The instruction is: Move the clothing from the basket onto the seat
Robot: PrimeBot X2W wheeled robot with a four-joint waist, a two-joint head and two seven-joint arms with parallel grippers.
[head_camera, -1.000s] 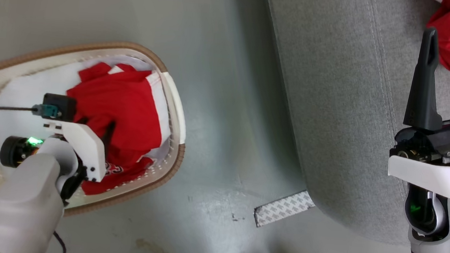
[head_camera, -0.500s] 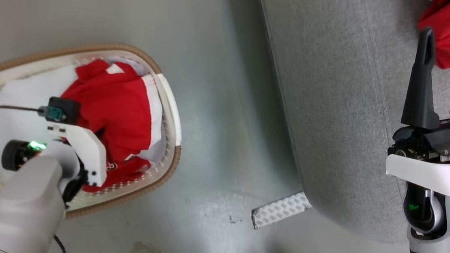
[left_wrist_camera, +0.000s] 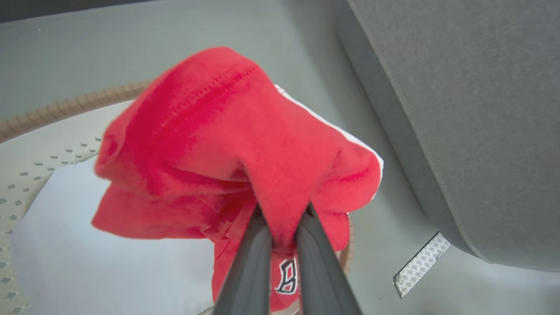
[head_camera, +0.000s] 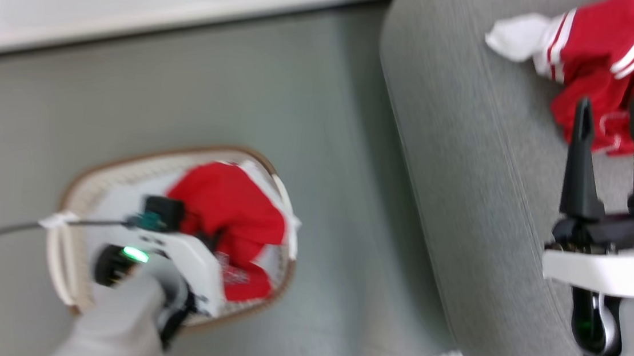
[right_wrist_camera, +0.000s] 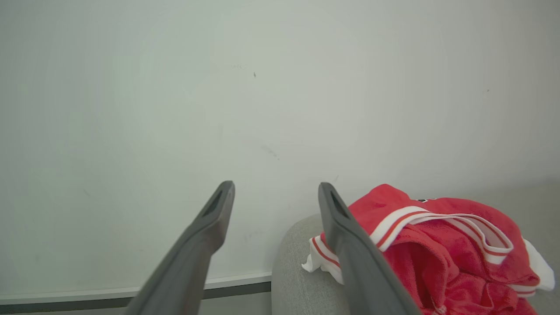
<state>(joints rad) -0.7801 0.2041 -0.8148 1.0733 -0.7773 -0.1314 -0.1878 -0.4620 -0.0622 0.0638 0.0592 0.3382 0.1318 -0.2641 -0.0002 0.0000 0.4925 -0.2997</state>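
Your left gripper (left_wrist_camera: 283,211) has its fingers pressed together on a fold of the red garment (left_wrist_camera: 236,144), pinching it near the middle of the bunch. The cloth mounds up over the basket (head_camera: 123,160), with a hem bearing a letter patch trailing below the fingers. Treat it as light, soft and limp: it gives no resistance, drapes wherever it is unsupported, and will likely swing as you carry it. The hold looks like a thin gather of fabric rather than a thick wad, so it could slide out if a hanging end drags. Judge your lift by the lowest hem, not by the fingers, and clear the brown rim before you cross to the seat (head_camera: 465,185), which stands just beside the basket. The pale liner (left_wrist_camera: 109,262) lies flat in the bottom and seems free of the pinch, but check that as you rise. If you need a fresh hold, take a seam or the doubled hem, where the cloth is thicker. Your right gripper (head_camera: 612,101) hovers over the seat with its fingers spread and empty, near a second garment (head_camera: 621,50) already lying there.
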